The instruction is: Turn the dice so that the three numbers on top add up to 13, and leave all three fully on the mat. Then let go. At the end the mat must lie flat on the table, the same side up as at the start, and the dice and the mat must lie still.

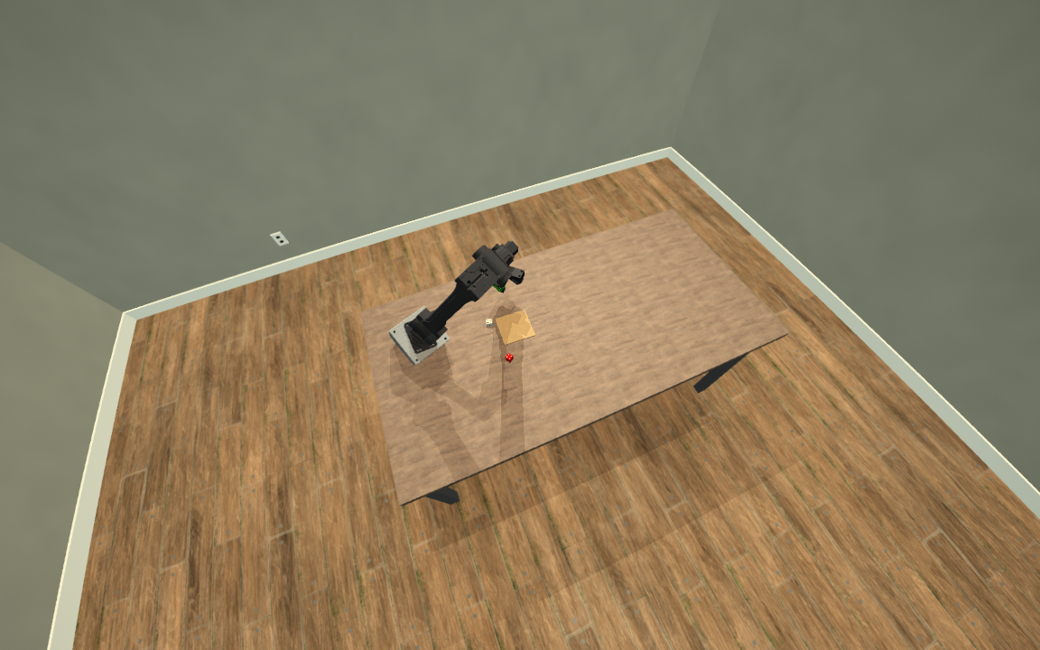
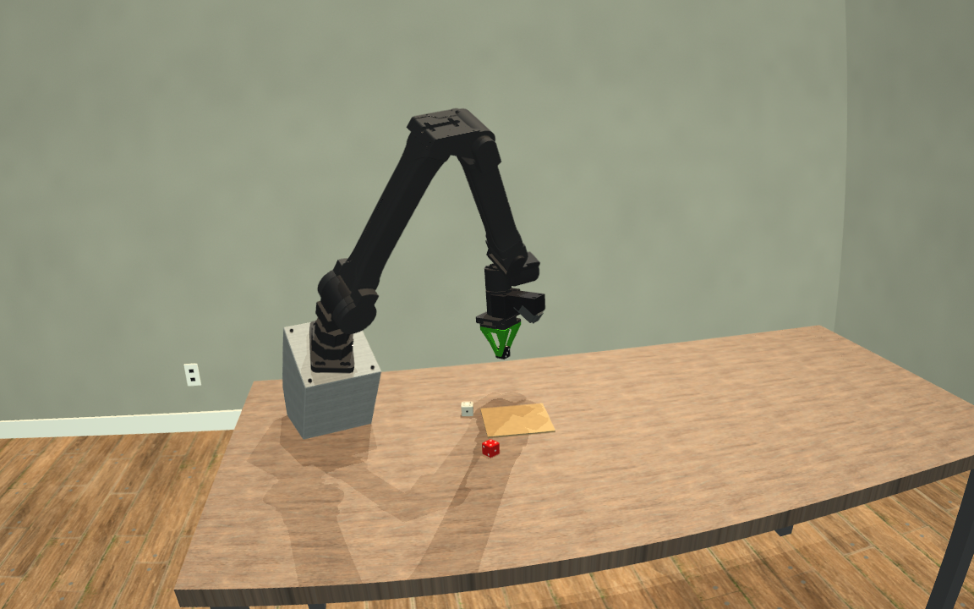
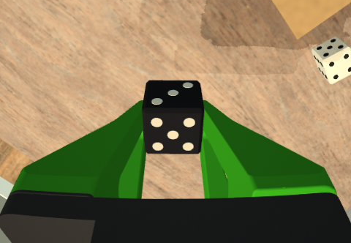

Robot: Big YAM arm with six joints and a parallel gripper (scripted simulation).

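My gripper (image 3: pixel 172 111) with green fingers is shut on a black die (image 3: pixel 172 117); its five face is toward the wrist camera and a three face lies beyond it. In the exterior view the gripper (image 2: pixel 503 350) hangs well above the table, behind the tan mat (image 2: pixel 517 419). A white die (image 2: pixel 467 408) sits on the table just left of the mat; it also shows in the wrist view (image 3: pixel 333 60) with a five face visible. A red die (image 2: pixel 489 447) sits on the table in front of the mat's left corner. The mat (image 1: pixel 515 325) lies flat with no dice on it.
The arm's grey base block (image 2: pixel 329 386) stands at the table's back left corner. The table edge runs along the front and right.
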